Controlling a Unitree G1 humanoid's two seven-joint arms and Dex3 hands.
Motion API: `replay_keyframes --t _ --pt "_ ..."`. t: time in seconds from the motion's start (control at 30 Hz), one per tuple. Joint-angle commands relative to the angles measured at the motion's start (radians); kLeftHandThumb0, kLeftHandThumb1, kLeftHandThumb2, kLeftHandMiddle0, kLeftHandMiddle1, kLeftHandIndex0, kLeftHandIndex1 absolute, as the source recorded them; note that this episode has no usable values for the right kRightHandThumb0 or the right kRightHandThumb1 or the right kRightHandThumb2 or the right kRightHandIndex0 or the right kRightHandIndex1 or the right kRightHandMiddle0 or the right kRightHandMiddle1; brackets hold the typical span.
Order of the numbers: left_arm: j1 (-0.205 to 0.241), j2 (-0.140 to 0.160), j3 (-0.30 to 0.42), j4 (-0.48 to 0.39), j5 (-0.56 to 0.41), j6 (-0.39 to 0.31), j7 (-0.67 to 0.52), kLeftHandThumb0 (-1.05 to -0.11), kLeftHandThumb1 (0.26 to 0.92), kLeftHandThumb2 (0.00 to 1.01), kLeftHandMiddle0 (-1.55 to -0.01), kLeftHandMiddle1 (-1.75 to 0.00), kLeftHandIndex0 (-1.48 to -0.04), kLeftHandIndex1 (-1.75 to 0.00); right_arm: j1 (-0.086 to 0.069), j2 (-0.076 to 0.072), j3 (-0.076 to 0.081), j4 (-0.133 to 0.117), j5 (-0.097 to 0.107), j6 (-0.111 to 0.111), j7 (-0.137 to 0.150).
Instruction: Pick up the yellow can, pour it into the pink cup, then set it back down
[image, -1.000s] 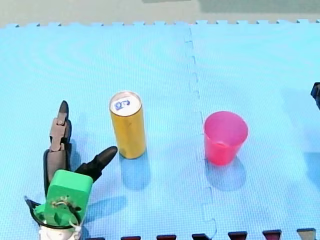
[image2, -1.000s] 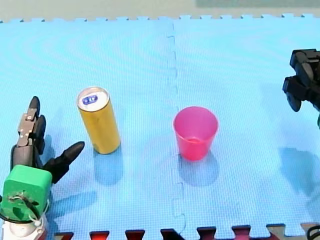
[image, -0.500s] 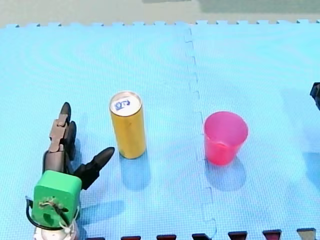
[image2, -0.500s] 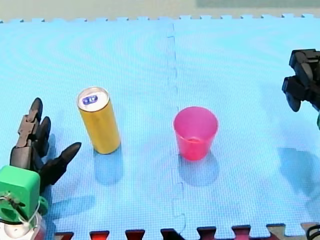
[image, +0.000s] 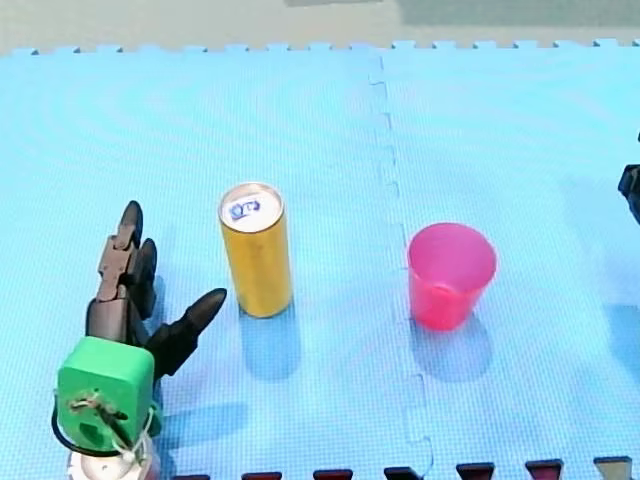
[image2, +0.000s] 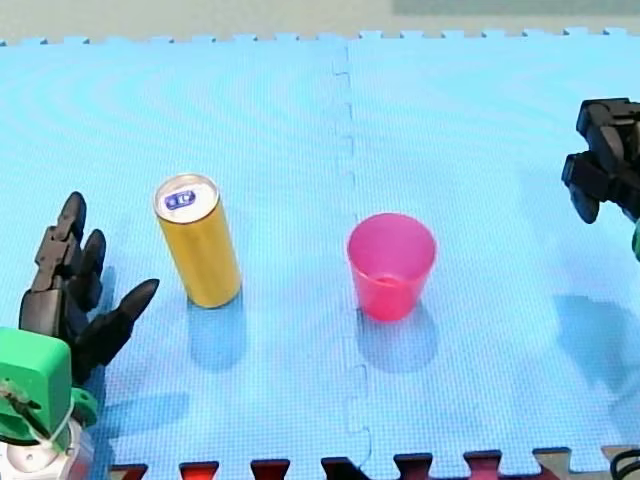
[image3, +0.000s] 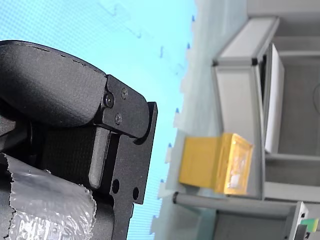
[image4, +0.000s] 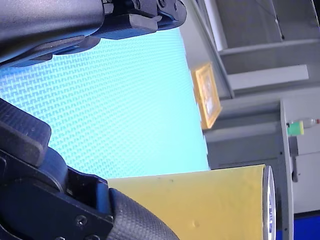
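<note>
A yellow can (image: 257, 255) stands upright on the blue foam mat (image: 300, 120), left of centre, with its silver top showing. To its right, a pink cup (image: 450, 275) stands upright with its mouth facing up. My left hand (image: 150, 290) is at the near left, just left of the can; its thumb points at the can's base without touching it, and it holds nothing. My right hand (image2: 605, 160) hangs above the mat at the far right edge, well away from the cup. In the second wrist view the can's side (image4: 200, 200) sits close beside black hand parts.
A jigsaw seam (image: 395, 200) runs front to back through the mat between can and cup. The toothed near edge (image: 400, 472) lies close in front of me. In the first wrist view a yellow box (image3: 215, 162) and grey shelving (image3: 250, 60) stand past the mat's edge.
My left wrist has turned a little, drawing the thumb slightly back from the can. The can, the cup and the right hand have stayed put.
</note>
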Motion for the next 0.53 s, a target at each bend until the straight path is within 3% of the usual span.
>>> replay_keyframes --t 0.0,0.5 --pt "-0.006 -0.001 0.008 -0.005 -0.011 0.007 -0.012 -1.048 0.784 0.00 -0.18 -0.01 -0.17 -0.01 -0.004 -0.001 -0.001 0.001 0.001 -0.004 0.000" --pt "-0.021 -0.006 0.009 -0.030 -0.013 0.021 -0.036 -1.048 0.772 0.00 -0.21 -0.02 -0.18 -0.01 -0.002 0.001 -0.005 0.000 0.005 -0.008 -0.001"
